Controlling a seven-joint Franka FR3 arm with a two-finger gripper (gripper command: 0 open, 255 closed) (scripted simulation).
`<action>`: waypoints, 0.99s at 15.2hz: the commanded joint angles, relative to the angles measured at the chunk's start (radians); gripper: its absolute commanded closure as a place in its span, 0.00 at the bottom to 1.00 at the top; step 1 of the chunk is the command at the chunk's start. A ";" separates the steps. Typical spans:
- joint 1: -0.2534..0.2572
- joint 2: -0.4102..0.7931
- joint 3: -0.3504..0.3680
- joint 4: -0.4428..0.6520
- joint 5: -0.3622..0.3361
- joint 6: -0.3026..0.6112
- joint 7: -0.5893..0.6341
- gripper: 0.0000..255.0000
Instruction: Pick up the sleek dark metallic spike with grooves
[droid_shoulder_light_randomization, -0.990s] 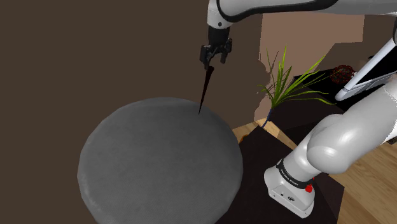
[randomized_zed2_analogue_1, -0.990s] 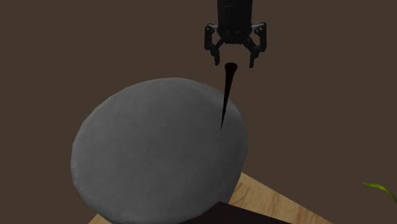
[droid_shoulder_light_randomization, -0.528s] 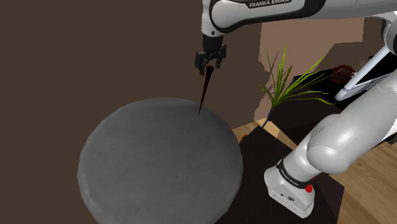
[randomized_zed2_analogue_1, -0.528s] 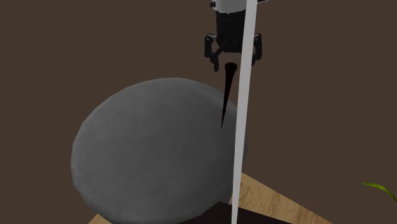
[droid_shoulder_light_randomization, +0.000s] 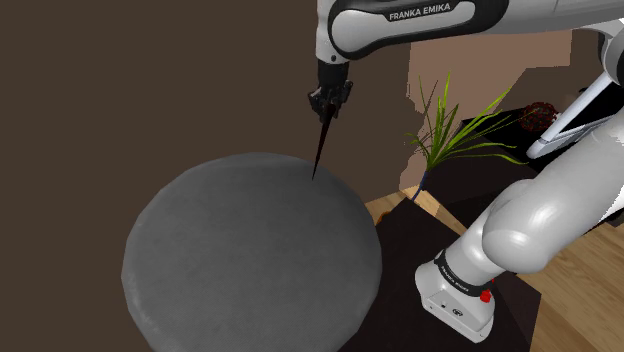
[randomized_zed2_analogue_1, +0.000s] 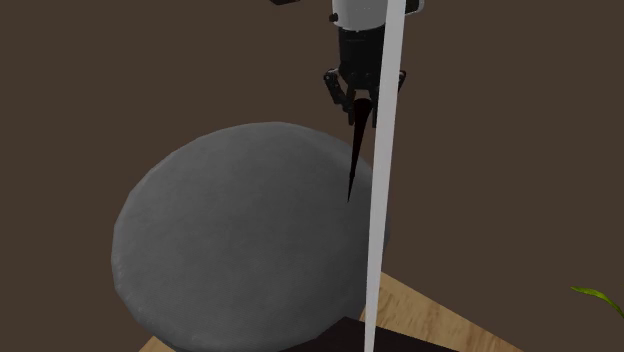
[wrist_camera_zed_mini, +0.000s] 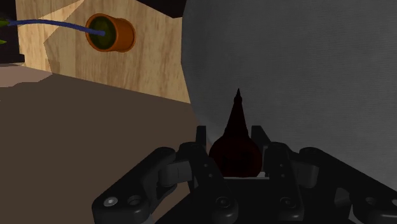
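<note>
Gripper (droid_shoulder_light_randomization: 326, 108) has dropped onto the spike (droid_shoulder_light_randomization: 320, 148). The fingers (wrist_camera_zed_mini: 259, 140), apart a second ago, now look clamped on its wide end, though contact is hard to confirm. Spike stands upright, tip on the round grey surface (droid_shoulder_light_randomization: 200, 280). Likely ready to lift.

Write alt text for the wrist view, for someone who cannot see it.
The black two-finger gripper clasps the wide end of a dark, reddish-black tapering spike, whose tip points at a round grey surface. Beside that surface, an orange pot sits on a light wooden floor.
</note>
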 joint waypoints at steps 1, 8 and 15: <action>0.000 0.000 0.000 -0.001 0.000 0.000 0.000 1.00; 0.000 -0.007 0.000 0.032 0.002 -0.039 -0.005 1.00; 0.001 -0.016 0.000 0.115 0.007 -0.131 -0.018 1.00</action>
